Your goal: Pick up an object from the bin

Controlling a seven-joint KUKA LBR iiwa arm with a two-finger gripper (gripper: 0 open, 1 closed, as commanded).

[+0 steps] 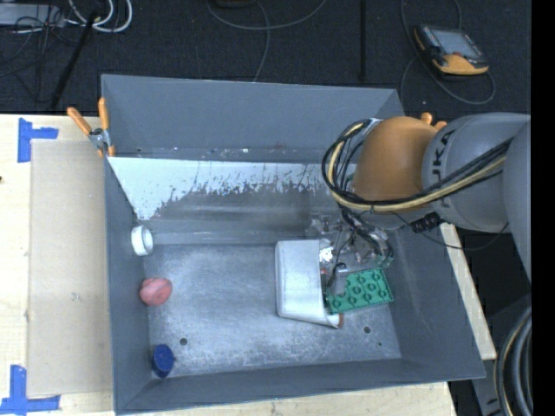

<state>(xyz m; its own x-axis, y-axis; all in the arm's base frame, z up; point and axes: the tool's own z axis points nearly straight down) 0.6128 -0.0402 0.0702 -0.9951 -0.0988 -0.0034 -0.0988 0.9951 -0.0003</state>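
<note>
My gripper (349,250) hangs low over the right half of the bin, under the arm's orange cover. Directly below it a white flat box (299,281) lies on the bin floor. A green studded plate (364,289) rests tilted against the box's right edge. The gripper is over the seam where box and plate meet, and its lower end hides part of both. Whether it touches either one I cannot tell.
A clear tube with a white cap (142,239) lies along the back wall at the left. A pink ball (155,291) sits near the left wall, and a small blue piece (162,360) lies in the front left corner.
</note>
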